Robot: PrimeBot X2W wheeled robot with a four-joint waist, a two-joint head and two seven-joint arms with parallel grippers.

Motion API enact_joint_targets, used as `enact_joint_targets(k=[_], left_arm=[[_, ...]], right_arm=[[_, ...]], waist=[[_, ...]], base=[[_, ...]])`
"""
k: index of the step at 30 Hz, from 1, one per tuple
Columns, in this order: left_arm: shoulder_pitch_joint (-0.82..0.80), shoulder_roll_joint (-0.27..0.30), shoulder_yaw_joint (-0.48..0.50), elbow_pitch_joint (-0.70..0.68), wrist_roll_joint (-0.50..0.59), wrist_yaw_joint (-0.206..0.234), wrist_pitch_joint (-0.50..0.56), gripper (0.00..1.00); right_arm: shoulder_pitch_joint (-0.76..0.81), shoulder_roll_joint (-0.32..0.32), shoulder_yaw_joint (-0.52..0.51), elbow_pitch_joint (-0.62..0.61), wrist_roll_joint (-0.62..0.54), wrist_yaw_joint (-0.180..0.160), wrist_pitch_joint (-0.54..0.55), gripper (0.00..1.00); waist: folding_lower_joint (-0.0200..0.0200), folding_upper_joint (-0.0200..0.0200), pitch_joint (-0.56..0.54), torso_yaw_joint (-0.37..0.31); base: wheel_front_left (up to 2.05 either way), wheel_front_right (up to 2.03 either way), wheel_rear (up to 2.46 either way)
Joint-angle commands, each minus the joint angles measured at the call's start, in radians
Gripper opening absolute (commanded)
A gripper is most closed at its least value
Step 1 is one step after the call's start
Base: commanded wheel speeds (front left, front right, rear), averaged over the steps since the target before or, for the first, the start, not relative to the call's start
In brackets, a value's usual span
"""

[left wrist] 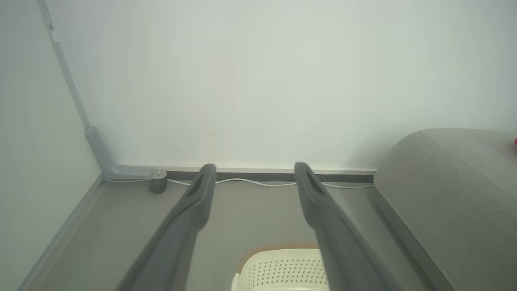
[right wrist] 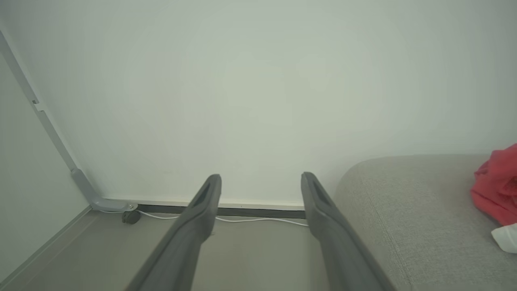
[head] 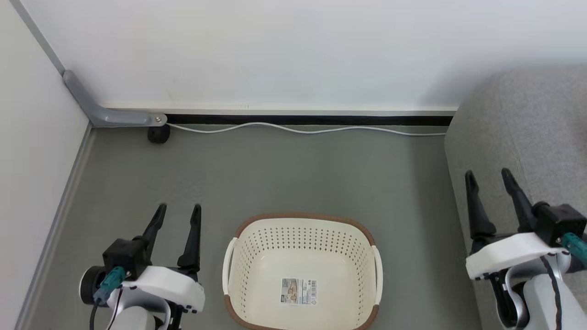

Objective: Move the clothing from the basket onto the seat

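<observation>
The left gripper hangs open and empty beside the basket, bare down to its barcode label. The right gripper, likewise spread, hovers at the seat, where red clothing lies. The job does not look done: the basket is still empty, and the clothing is still on the seat.

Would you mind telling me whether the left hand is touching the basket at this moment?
Apart. The head view shows a strip of bare grey floor between the left hand and the basket.
</observation>
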Motion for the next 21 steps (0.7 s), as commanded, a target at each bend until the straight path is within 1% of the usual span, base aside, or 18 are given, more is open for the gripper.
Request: enact_joint_targets(k=[1,7,16,21], left_arm=[[0.009,0.01,0.049,-0.034,0.015,0.008,-0.006,1.0],[0.067,0.007,0.092,-0.046,0.034,0.01,-0.006,1.0],[0.137,0.004,0.128,-0.061,0.039,0.012,-0.006,1.0],[0.167,0.004,0.132,-0.09,0.03,0.03,-0.006,1.0]], right_arm=[[0.02,0.006,0.023,-0.031,-0.007,0.001,-0.013,1.0],[0.091,0.02,0.028,-0.03,-0.01,0.001,-0.013,1.0],[0.166,0.04,0.011,-0.044,-0.025,0.001,-0.013,1.0],[0.179,0.044,0.005,-0.049,-0.036,0.001,-0.013,1.0]], waist=[[0.0,0.0,-0.022,0.01],[0.0,0.0,-0.053,0.018],[0.0,0.0,-0.085,0.015],[0.0,0.0,-0.085,0.009]], base=[[0.0,0.0,0.0],[0.0,0.0,0.0],[0.0,0.0,0.0],[0.0,0.0,0.0]])
